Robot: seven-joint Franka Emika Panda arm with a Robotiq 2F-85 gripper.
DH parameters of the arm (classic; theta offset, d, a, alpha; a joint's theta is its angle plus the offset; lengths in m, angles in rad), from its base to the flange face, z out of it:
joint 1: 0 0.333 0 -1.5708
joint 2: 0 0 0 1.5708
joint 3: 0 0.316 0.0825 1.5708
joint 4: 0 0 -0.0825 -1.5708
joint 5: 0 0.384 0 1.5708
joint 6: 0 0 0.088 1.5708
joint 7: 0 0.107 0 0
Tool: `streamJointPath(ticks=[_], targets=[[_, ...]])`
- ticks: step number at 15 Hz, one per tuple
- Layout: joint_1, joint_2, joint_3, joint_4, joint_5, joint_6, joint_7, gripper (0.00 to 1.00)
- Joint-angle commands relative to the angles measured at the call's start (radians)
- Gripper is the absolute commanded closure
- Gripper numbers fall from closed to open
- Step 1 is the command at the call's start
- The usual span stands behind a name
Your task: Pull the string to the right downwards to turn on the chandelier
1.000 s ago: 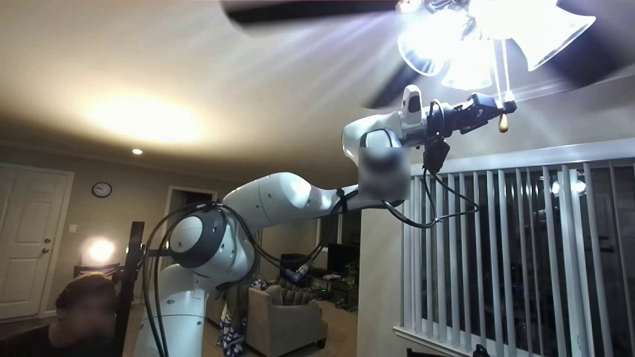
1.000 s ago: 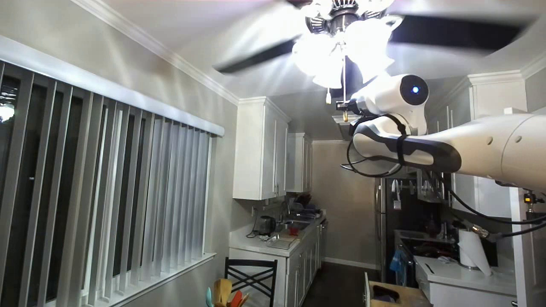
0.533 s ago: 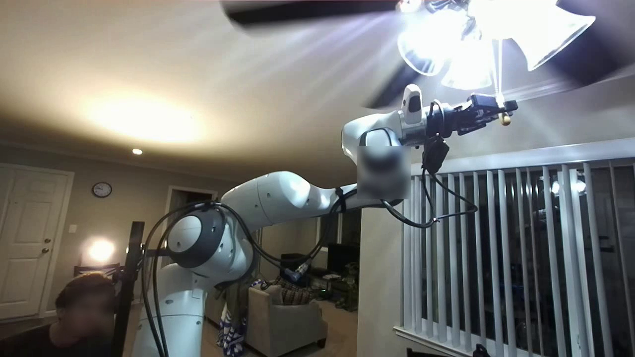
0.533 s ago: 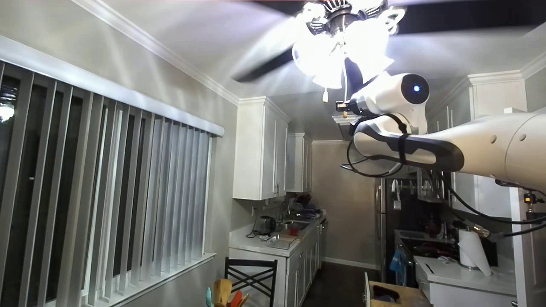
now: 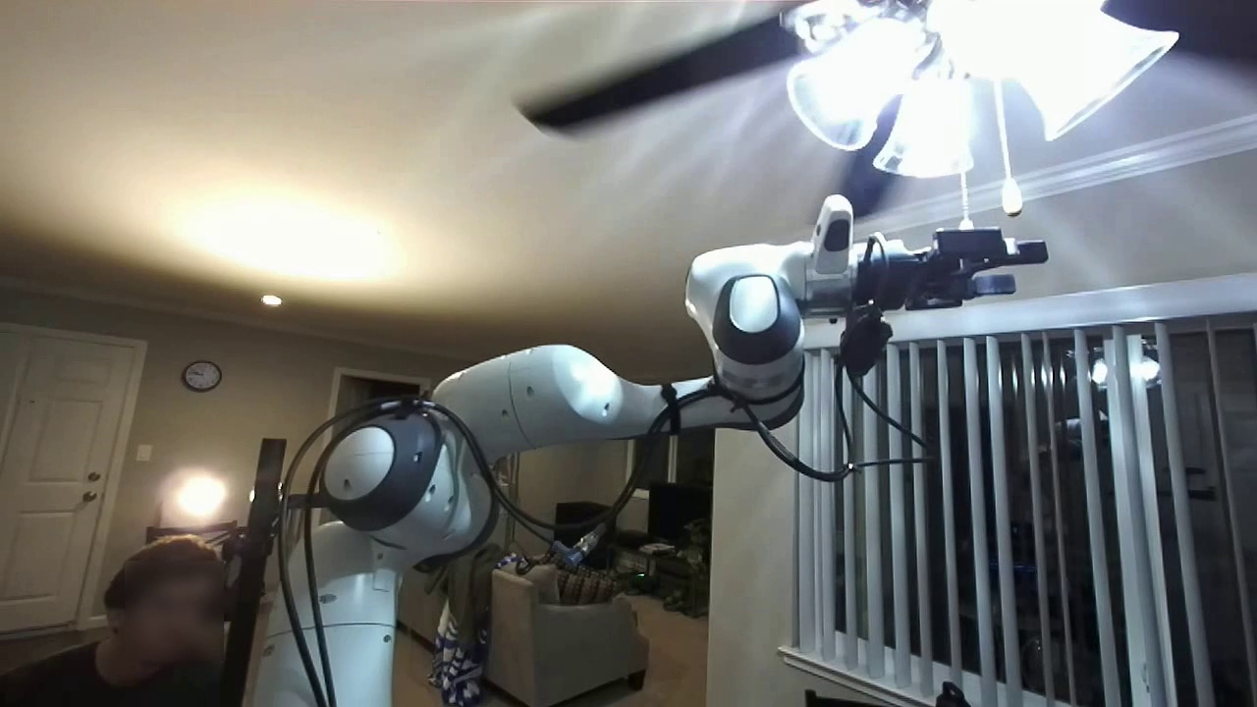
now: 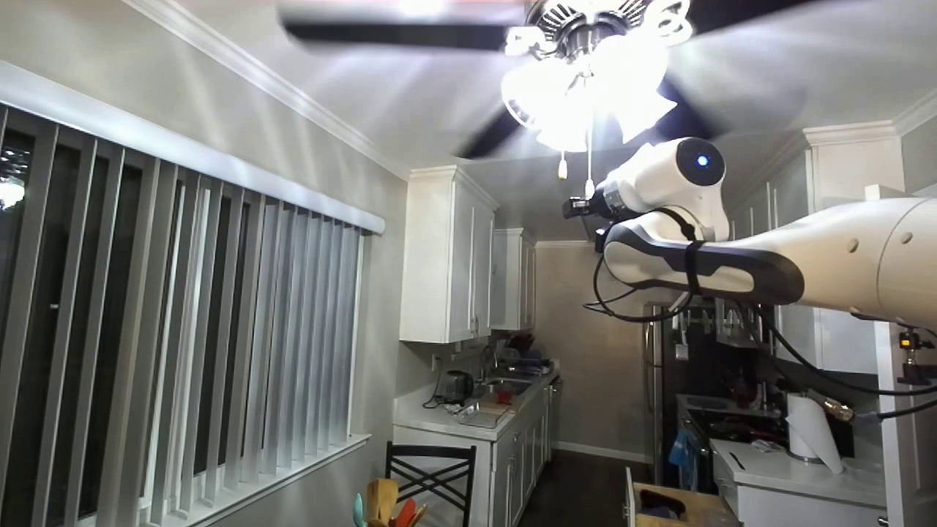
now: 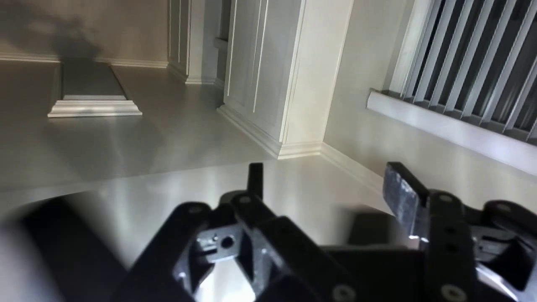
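The chandelier [image 5: 923, 133] is lit, and two pull strings hang from it in both exterior views. In an exterior view the right-hand string [image 6: 590, 146] comes down to the top of my gripper [image 6: 577, 208]; its lower end is hidden there. The left-hand string [image 6: 563, 167] hangs shorter, with a small pale knob. Seen from the opposite side, a string [image 5: 965, 196] ends behind my gripper [image 5: 1017, 268], and a knobbed string [image 5: 1011, 193] hangs above the fingertips. My jaws stand wide apart in the wrist view, with nothing between the fingers [image 7: 400, 197]. No string shows there.
Dark fan blades [image 6: 402, 34] turn above the arm, blurred by motion. A window with vertical blinds [image 5: 982, 491] is on the wall beyond the gripper. White cabinets [image 6: 439, 256] hang farther back. Loose black cables [image 5: 786, 452] loop under the wrist. A person [image 5: 162, 619] sits low by the arm's base.
The gripper has opened and let go of the string whose wooden knob hung below its fingertips. It has sunk a little. The strings now hang apart, and the blades have turned.
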Motion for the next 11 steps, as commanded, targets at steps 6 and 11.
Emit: streamJointPath(ticks=[6, 11], targets=[[0.126, 0.017, -0.095, -0.097, -0.096, -0.056, 0.021, 0.0], [0.139, 0.024, -0.103, -0.093, -0.12, -0.045, 0.035, 0.0]])
